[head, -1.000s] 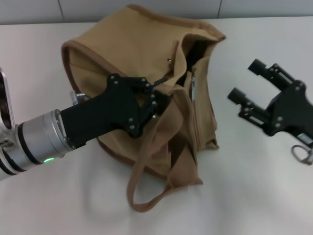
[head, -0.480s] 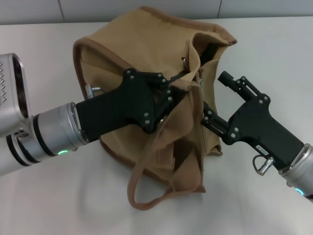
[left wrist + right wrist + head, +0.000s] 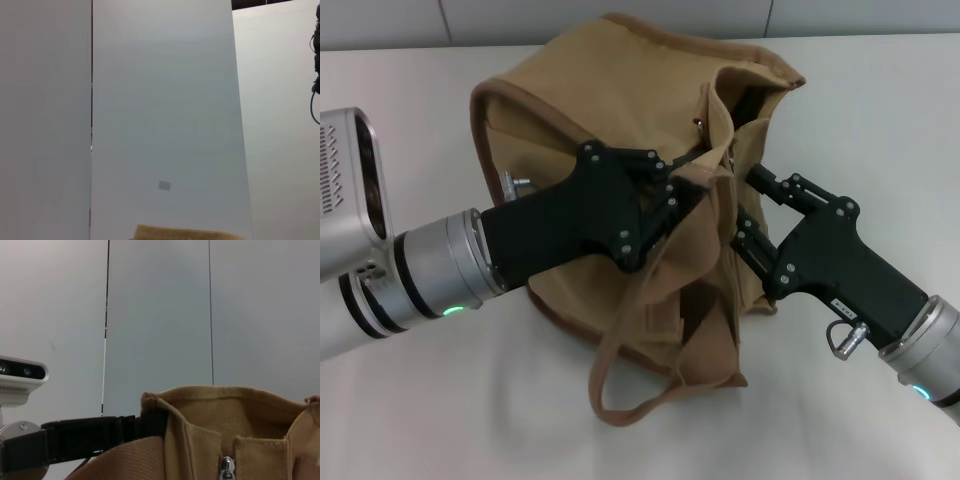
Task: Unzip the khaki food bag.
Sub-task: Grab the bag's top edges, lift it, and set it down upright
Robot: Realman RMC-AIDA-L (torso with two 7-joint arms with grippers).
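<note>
Khaki food bag (image 3: 600, 100) slumped on its side on the white table (image 3: 440, 400), filling the middle of the head view, brown edging running round its rim, top opening turned toward 3 o'clock. One wide handle (image 3: 640, 360) spilling off the bag toward 6 o'clock and looping onto the table surface. Left gripper (image 3: 692, 178) reaching in from 9 o'clock across the front of the bag, fingers closed together on a fold of tan fabric at the edge of the opening, near where the handle joins. Right gripper (image 3: 745, 200) coming in from 4 o'clock, two black fingers (image 3: 770, 185) spread apart and pressed against the bag's side by the opening, upper fingertip in plain view; nothing visibly clamped between them. Zipper pull (image 3: 227, 467), silver, hanging at the end of the zip in the right wrist view, with the bag's open rim above it and the black body of the left gripper crossing the fabric beside it. Left wrist view mostly pale wall, only a sliver of tan fabric at its lower edge.
</note>
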